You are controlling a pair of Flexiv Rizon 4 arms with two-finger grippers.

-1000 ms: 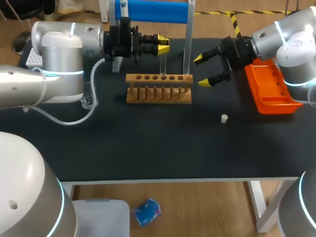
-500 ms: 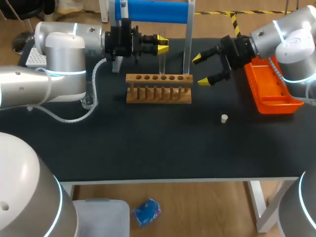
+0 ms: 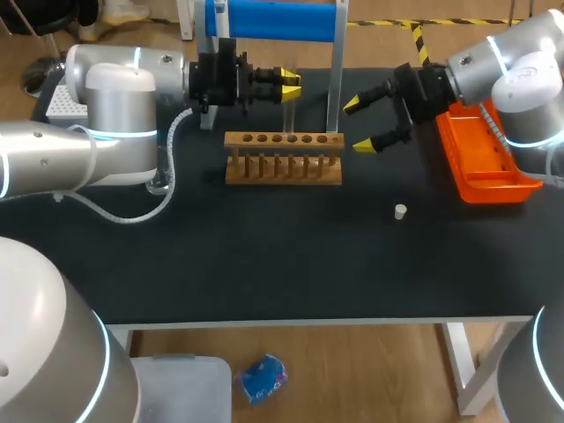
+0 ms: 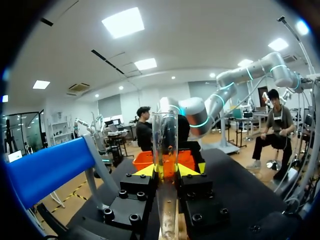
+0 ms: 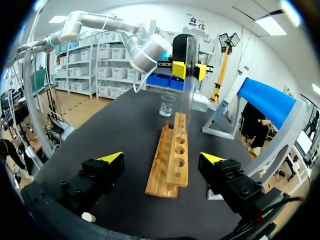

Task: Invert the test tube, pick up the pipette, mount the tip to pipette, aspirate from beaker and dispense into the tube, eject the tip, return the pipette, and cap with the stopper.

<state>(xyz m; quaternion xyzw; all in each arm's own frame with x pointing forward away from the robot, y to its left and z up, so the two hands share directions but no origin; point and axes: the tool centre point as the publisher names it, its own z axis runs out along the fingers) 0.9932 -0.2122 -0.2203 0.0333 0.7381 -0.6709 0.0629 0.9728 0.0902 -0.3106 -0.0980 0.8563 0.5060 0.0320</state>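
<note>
My left fingers are clamped from two sides on the clear test tube at the far side of the black tabletop, holding it upright over the wooden rack. The tube's lower end sits down at the rack's row of holes, though I cannot tell whether it rests in one. In the left wrist view the yellow tips of my left fingers press the glass of the test tube, which stands straight up between them. My right fingers hang spread wide and grip nothing, just beside the right end of the rack and near the orange tray, which lies at the tabletop's right side. From the right wrist, my right fingers stand apart on either side of the near end of the rack, above the tabletop. Ahead of them, along the rack, the test tube rises at the rack's far end into my left fingers. The glass beaker stands on the tabletop just beyond the rack, on my left arm's side; in the head view the beaker is close against that arm. The small white stopper lies alone on the tabletop, nearer the front edge than the rack and well apart from both sets of fingers. A blue stand rises behind the rack.
</note>
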